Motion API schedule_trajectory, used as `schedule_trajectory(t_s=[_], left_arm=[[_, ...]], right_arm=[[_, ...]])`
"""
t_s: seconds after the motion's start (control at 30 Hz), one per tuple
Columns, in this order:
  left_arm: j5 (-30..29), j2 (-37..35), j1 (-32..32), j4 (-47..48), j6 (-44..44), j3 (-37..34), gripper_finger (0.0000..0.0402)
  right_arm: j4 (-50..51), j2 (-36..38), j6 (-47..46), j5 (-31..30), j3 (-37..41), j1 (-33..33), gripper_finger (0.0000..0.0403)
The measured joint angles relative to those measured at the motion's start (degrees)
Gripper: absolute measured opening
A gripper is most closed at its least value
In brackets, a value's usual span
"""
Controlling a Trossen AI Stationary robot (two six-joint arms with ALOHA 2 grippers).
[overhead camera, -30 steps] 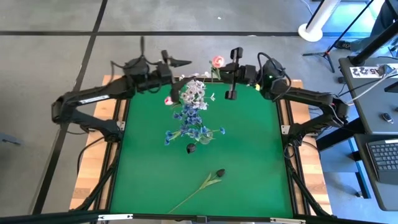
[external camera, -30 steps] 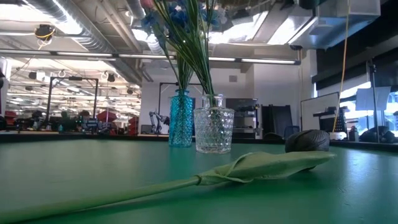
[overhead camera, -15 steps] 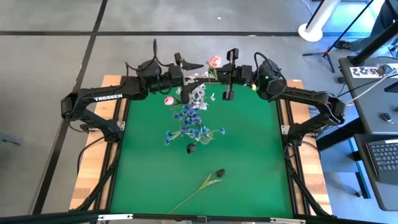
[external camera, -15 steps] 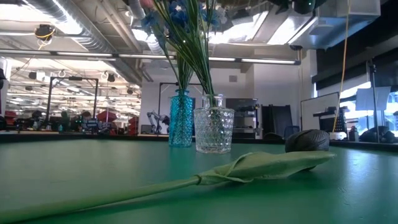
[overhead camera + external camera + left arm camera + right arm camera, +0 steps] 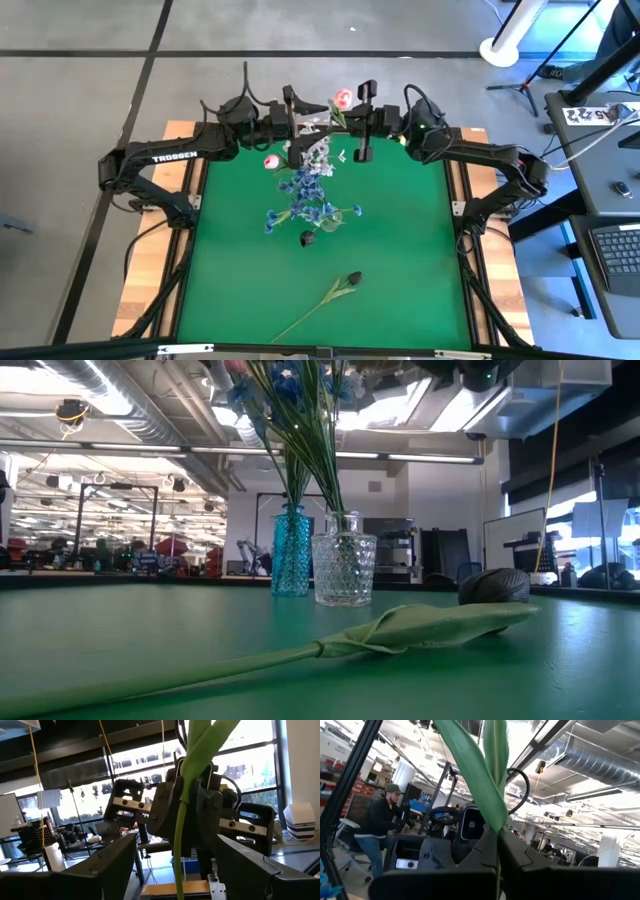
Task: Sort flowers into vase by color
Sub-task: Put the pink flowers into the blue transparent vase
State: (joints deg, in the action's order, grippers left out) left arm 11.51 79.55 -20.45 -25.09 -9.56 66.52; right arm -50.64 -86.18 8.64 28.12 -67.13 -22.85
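Observation:
My right gripper [image 5: 352, 112] is shut on a pink tulip [image 5: 343, 98], held high over the mat's far edge. My left gripper [image 5: 176, 842] faces it, open, with one finger on either side of the tulip's green stalk [image 5: 179, 845] and not touching it. In the middle of the mat stand a blue vase [image 5: 291, 550] and a clear glass vase [image 5: 343, 570], with blue sprays [image 5: 300, 195], white sprays [image 5: 315, 150], another pink tulip [image 5: 271, 161] and a dark tulip [image 5: 308, 238]. A near-black tulip [image 5: 352, 278] lies flat on the mat near the front. My right gripper pinches the pink tulip's stalk [image 5: 497, 845] between its two shut fingers, just below where the long leaves [image 5: 480, 775] spread. The fingers come at it from the table's right, slanting a little upward, and lie across the stalk. The flower is lifted clear, roughly upright.
The green mat [image 5: 400, 260] has free room at its right and left sides. The lying tulip's stalk [image 5: 250, 665] stretches across the near part. Beyond the table, a desk with a keyboard [image 5: 620, 250] stands at the right, and a person [image 5: 380, 830] sits in the room behind.
My left gripper has gone toward the table's right, up to the held pink tulip, and has rolled somewhat; its fingers now stand around the stalk. My right gripper has shifted a little toward the left one, the tulip still in its hold.

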Motion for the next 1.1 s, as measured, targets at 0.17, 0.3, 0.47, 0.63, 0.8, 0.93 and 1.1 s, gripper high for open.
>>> schedule_trajectory(t_s=[0.17, 0.3, 0.47, 0.63, 0.8, 0.93, 1.1], left_arm=[[0.02, 0.00, -0.17, 0.68, 0.00, 0.01, 0.0262], [-0.54, 0.00, -0.17, 1.58, 0.00, 0.00, 0.0250], [-3.09, 0.00, -0.17, 1.69, 0.00, 0.00, 0.0216], [-3.48, 0.00, -0.17, 1.75, 0.03, 0.00, 0.0164], [-3.45, 0.00, -0.17, 2.52, 0.04, 0.00, 0.0105], [-3.30, 0.00, -0.16, 2.80, 0.10, -0.02, 0.0046], [-3.69, -0.04, -0.15, 3.22, 0.28, -0.05, 0.0006]], right_arm=[[-1.96, -1.45, -2.02, 0.00, 0.00, 0.00, 0.0000], [-2.08, -1.63, -2.03, 0.01, 0.00, 0.00, 0.0000], [-2.28, -1.63, -2.28, 0.02, 0.00, 0.00, 0.0000], [-2.28, -1.63, -2.35, 0.02, 0.00, 0.00, 0.0000], [-2.24, -1.63, -2.37, 0.00, 0.00, 0.18, 0.0000], [-2.34, -1.85, -2.31, -0.49, 0.00, 0.86, 0.0000], [-1.60, -1.85, -2.11, -2.60, 0.00, 1.49, 0.0012]])
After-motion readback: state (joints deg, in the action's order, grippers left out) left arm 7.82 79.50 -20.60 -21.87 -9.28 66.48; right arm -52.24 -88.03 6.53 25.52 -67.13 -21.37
